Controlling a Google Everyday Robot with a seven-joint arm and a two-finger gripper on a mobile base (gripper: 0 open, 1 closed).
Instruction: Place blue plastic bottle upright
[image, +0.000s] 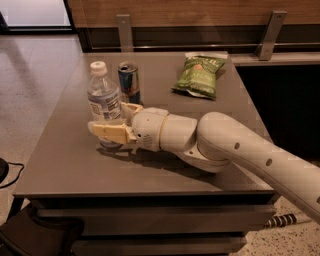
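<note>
The blue plastic bottle (102, 97) is clear with a white cap and a pale blue-and-white label. It stands upright on the grey table (65, 160) near the left side. My gripper (114, 121) reaches in from the right and is open around the bottle's lower half. One cream finger (107, 131) crosses in front of the bottle and the other (129, 107) sits behind it. The bottle's base rests on the tabletop.
A blue-and-silver drink can (129, 81) stands just behind and to the right of the bottle. A green chip bag (200, 75) lies at the back right. My white arm (240, 150) crosses the table's right half. The floor drops away on the left.
</note>
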